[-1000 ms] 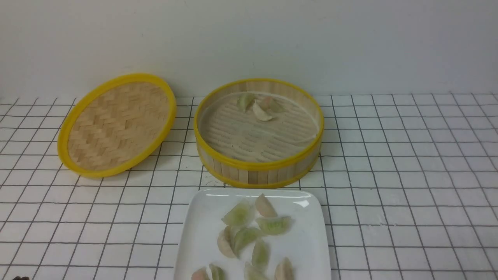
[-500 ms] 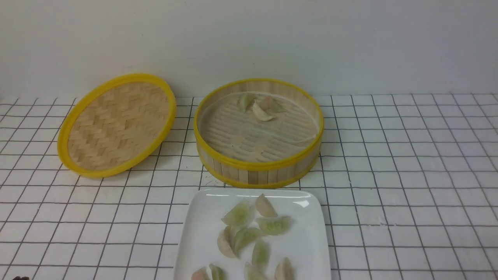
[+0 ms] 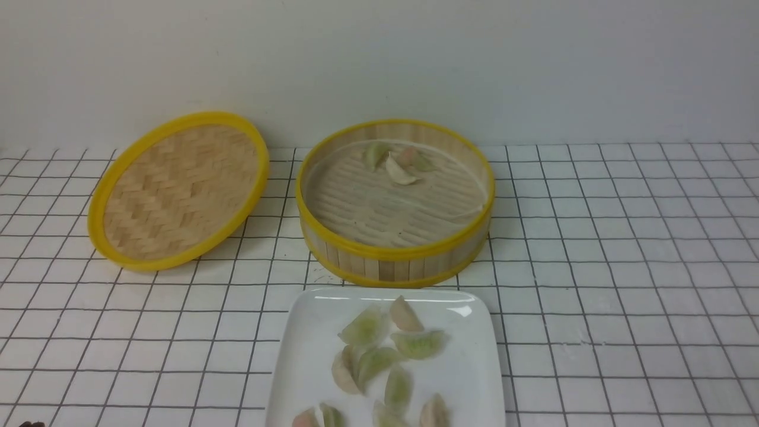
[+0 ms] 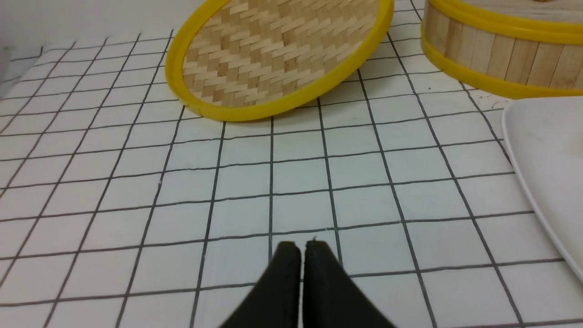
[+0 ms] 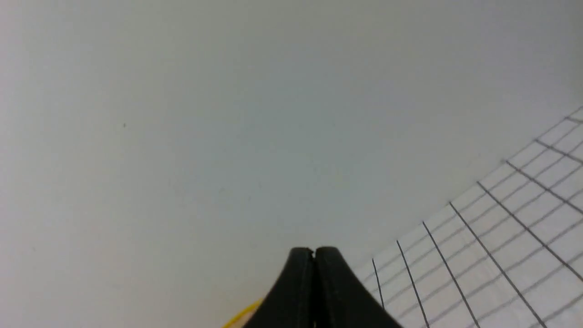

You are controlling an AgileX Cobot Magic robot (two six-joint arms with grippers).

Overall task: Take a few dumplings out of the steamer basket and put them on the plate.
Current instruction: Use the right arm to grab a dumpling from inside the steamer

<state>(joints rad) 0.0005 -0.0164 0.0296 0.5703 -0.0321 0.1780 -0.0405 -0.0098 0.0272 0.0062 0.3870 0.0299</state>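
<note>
Front view: dumplings (image 3: pixel 396 161) are bunched at 12 o'clock in the steamer basket (image 3: pixel 394 255), whose wall could be struck. Left gripper (image 4: pixel 301 248) and right gripper (image 5: pixel 313 251) are clenched.

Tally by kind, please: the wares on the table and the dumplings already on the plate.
Basket: 1
Lid: 1
Plate: 1
Dumplings on it: 10 in view; the front view cuts off the near end
Total: 13
</note>
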